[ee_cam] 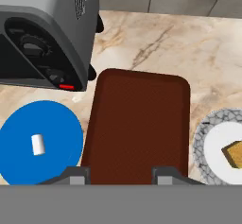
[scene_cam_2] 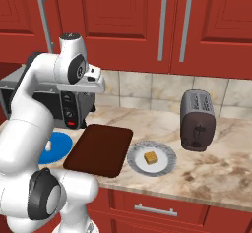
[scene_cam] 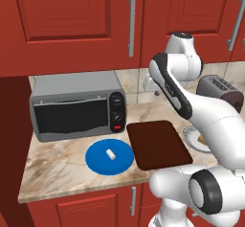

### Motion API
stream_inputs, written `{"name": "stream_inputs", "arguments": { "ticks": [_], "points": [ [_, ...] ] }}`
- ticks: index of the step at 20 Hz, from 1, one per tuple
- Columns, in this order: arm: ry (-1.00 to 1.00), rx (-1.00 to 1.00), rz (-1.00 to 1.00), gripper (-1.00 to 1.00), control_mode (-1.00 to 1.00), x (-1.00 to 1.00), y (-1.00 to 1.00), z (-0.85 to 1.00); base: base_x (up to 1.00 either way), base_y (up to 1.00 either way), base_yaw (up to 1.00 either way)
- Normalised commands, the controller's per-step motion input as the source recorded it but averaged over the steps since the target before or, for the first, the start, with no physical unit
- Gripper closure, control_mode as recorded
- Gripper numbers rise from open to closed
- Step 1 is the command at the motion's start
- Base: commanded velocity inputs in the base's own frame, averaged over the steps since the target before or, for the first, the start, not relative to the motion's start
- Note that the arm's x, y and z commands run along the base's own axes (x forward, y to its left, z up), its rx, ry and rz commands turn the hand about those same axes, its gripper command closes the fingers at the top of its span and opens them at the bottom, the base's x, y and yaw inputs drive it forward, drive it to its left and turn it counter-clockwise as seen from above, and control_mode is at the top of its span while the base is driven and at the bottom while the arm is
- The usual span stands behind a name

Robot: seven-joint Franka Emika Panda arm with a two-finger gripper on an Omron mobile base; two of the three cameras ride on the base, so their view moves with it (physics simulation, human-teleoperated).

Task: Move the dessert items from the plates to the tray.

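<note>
A white marshmallow cylinder (ee_cam: 38,144) (scene_cam: 110,153) lies near the middle of the bright blue plate (ee_cam: 54,121) (scene_cam: 97,159). A tan-brown cube (ee_cam: 232,152) (scene_cam_2: 150,157) rests on the pale grey plate with a ridged rim (ee_cam: 202,139) (scene_cam_2: 166,167). Between the two plates lies the dark reddish-brown tray (ee_cam: 138,119) (scene_cam: 158,144) (scene_cam_2: 98,151), with nothing on it. My gripper (ee_cam: 121,175) hangs open well above the tray's near end, nothing between its fingers. In the left base view my arm covers part of the grey plate.
A grey toaster oven (scene_cam: 72,106) (ee_cam: 42,34) stands behind the blue plate, close to the tray's far left corner. A dark toaster (scene_cam_2: 197,119) stands at the back right. Red cabinets hang above the marble counter (ee_cam: 156,43).
</note>
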Motion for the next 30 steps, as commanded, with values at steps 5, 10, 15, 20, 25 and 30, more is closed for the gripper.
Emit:
{"name": "stream_inputs", "arguments": {
  "ticks": [5, 10, 15, 20, 25, 30],
  "points": [
    [0.04, 0.00, 0.00, -1.00, -1.00, -0.01, 0.06, -0.12, 0.00, 0.00, 0.00],
    [0.01, 0.01, 0.00, -1.00, -1.00, -0.16, 0.17, -0.36, 0.00, 0.00, 0.00],
    [0.01, 0.02, 0.02, -1.00, -1.00, -0.07, 0.53, -0.53, 0.00, 0.00, 0.00],
    [0.00, 0.00, 0.02, -1.00, -1.00, -0.11, 0.80, -0.71, 0.00, 0.00, 0.00],
    [0.00, 0.00, 0.03, -1.00, -1.00, 0.00, 0.87, -0.79, 0.00, 0.00, 0.00],
    [0.00, 0.00, 0.05, -1.00, -1.00, 0.01, 0.84, -0.81, 0.00, 0.00, 0.00]
  ]
}}
